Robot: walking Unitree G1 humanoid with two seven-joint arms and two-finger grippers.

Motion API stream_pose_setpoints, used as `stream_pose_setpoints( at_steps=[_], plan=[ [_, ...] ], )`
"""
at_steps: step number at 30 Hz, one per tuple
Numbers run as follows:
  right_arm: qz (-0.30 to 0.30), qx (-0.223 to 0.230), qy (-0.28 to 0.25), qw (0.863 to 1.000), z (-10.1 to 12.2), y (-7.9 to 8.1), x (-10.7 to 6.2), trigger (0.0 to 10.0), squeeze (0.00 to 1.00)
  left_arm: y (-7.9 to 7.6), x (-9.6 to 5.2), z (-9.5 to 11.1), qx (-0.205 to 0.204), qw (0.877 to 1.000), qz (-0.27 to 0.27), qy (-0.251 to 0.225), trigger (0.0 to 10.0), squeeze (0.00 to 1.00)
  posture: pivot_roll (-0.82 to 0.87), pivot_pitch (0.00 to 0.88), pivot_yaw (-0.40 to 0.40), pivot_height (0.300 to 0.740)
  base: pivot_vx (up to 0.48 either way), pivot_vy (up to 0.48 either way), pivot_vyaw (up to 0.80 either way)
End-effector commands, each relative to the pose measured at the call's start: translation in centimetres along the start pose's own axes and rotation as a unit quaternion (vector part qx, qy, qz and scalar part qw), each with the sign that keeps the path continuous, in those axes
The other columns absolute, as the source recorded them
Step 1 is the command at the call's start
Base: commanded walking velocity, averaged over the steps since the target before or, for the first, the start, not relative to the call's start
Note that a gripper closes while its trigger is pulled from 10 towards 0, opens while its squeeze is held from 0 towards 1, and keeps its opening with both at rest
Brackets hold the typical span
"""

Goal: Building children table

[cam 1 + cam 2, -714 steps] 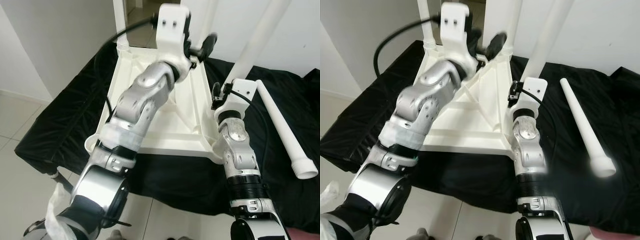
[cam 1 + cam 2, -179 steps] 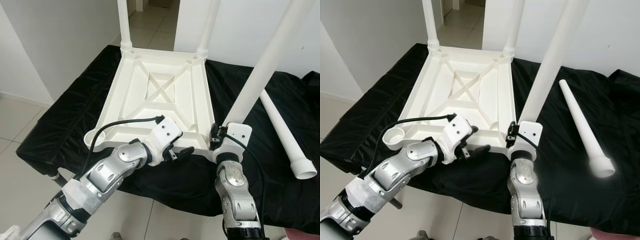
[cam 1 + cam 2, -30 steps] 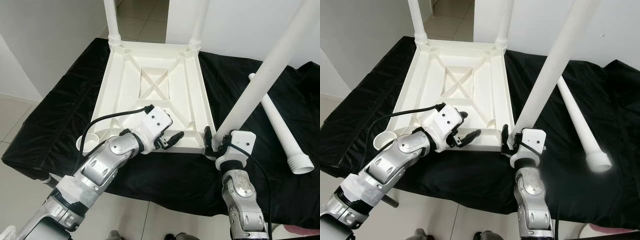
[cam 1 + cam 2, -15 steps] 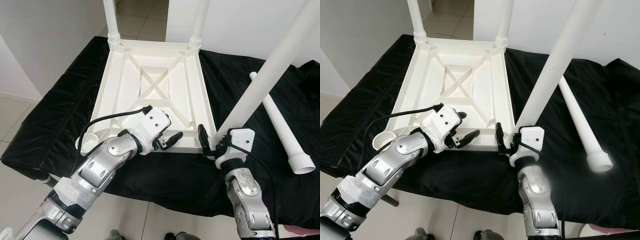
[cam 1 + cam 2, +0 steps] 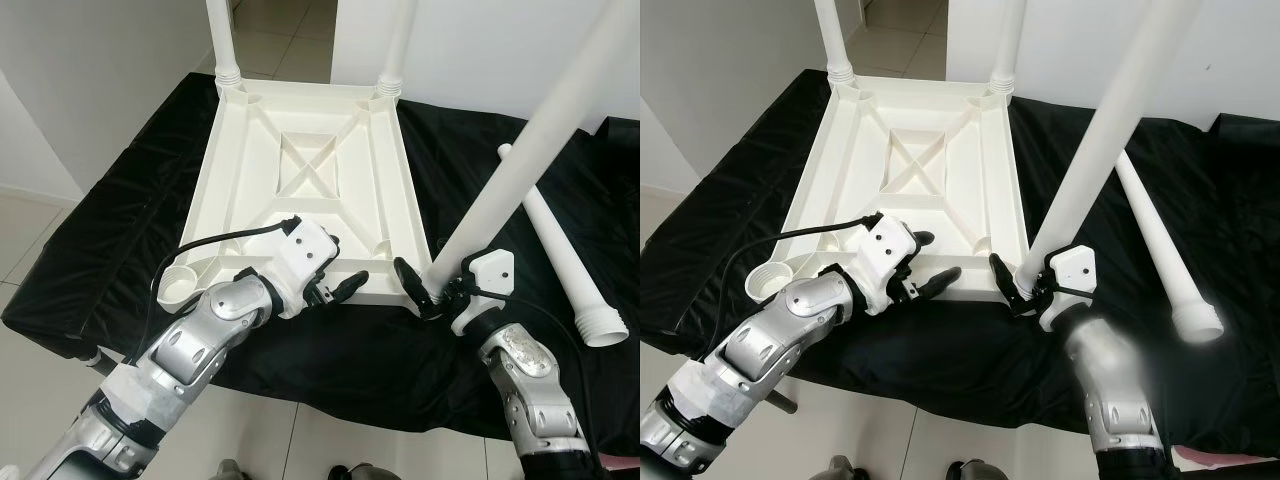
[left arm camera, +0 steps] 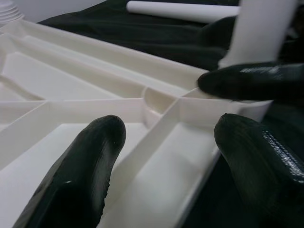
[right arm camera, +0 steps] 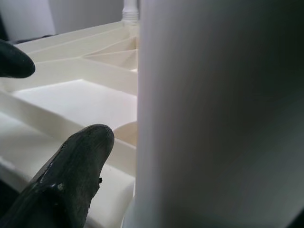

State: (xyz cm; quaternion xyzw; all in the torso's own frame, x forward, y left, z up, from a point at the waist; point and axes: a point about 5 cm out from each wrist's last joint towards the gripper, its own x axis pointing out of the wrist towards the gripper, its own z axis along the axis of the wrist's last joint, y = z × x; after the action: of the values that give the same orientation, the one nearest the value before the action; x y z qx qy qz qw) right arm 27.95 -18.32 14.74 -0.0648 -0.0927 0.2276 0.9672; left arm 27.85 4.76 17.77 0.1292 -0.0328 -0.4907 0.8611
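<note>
The white plastic table (image 5: 300,160) lies upside down on a black cloth. Two legs stand in its far corners (image 5: 222,40). A third leg (image 5: 520,150) rises tilted from the near right corner. My right gripper (image 5: 428,290) is open at that leg's base, with one black finger (image 7: 76,171) beside it. My left gripper (image 5: 342,265) hovers open over the table's near rim, and the ribs (image 6: 156,114) show between its fingers. A fourth leg (image 5: 560,260) lies loose on the cloth to the right. The near left corner socket (image 5: 178,285) holds nothing.
The black cloth (image 5: 120,230) covers a low platform with tiled floor (image 5: 30,230) to the left and in front. A white wall stands behind, with a doorway at the far centre. Bare cloth lies right of the table around the loose leg.
My right wrist has swung to the right around the leg's base, and its visible finger has tipped over to the left. The left gripper has come down and turned.
</note>
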Motion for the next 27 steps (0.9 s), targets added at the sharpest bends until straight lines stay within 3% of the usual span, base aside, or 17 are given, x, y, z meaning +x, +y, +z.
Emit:
stream_pose_setpoints(
  at_steps=[1,2,3,4,5,6,7,23,24,25,27],
  plan=[
    [0.009,-0.005,0.000,1.000,-0.1,-0.2,0.0,9.8,0.00,-1.8,-0.1,-0.1,-0.005,0.991,-0.130,0.003,10.0,0.00,0.00,0.108,-0.032,0.740,0.000,0.000,0.00],
    [0.014,-0.006,0.002,1.000,-0.2,-0.5,0.2,8.2,0.00,-2.0,-0.1,-0.1,-0.005,0.991,-0.135,0.003,10.0,0.00,0.00,0.106,-0.030,0.740,0.000,0.000,0.00],
    [0.014,-0.006,0.002,1.000,-0.2,-0.5,0.2,8.2,0.00,-2.0,-0.1,-0.1,-0.005,0.991,-0.135,0.003,10.0,0.00,0.00,0.106,-0.030,0.740,0.000,0.000,0.00],
    [0.018,-0.010,0.004,1.000,-0.3,-0.7,0.3,4.9,0.00,-2.1,-0.1,-0.2,-0.004,0.990,-0.138,0.004,10.0,0.00,0.00,0.105,-0.029,0.740,0.000,0.000,0.00],
    [0.023,-0.013,0.006,1.000,-0.4,-1.0,0.4,2.9,0.00,-2.2,-0.1,-0.1,-0.004,0.990,-0.139,0.004,10.0,0.00,0.00,0.100,-0.028,0.740,0.000,0.000,0.00],
    [0.023,-0.013,0.006,1.000,-0.4,-1.0,0.4,2.9,0.00,-2.2,-0.1,-0.1,-0.004,0.990,-0.139,0.004,10.0,0.00,0.00,0.100,-0.028,0.740,0.000,0.000,0.00],
    [0.025,-0.015,0.008,1.000,-0.6,-1.3,0.6,0.0,0.00,-2.2,0.0,-0.1,-0.004,0.990,-0.140,0.004,10.0,0.00,0.00,0.097,-0.028,0.740,0.000,0.000,0.00],
    [0.036,0.001,0.012,0.999,-1.6,-1.5,0.1,0.0,0.00,-2.2,-0.1,-0.1,-0.002,0.991,-0.135,0.007,10.0,0.00,0.00,0.102,-0.030,0.740,0.000,0.000,0.00],
    [0.029,0.005,0.013,0.999,-1.7,-1.5,0.0,6.3,0.00,-2.2,-0.1,-0.1,-0.002,0.991,-0.134,0.007,10.0,0.00,0.00,0.103,-0.030,0.740,0.000,0.000,0.00],
    [0.022,0.011,0.013,1.000,-1.7,-1.4,-0.1,10.0,0.00,-2.1,-0.1,-0.1,-0.002,0.991,-0.134,0.007,10.0,0.00,0.00,0.103,-0.030,0.740,0.000,0.000,0.00],
    [0.018,0.013,0.013,1.000,-1.7,-1.3,-0.2,10.0,0.00,-2.1,-0.1,-0.1,-0.002,0.991,-0.134,0.008,10.0,0.00,0.00,0.103,-0.029,0.740,0.000,0.000,0.00]
  ],
)
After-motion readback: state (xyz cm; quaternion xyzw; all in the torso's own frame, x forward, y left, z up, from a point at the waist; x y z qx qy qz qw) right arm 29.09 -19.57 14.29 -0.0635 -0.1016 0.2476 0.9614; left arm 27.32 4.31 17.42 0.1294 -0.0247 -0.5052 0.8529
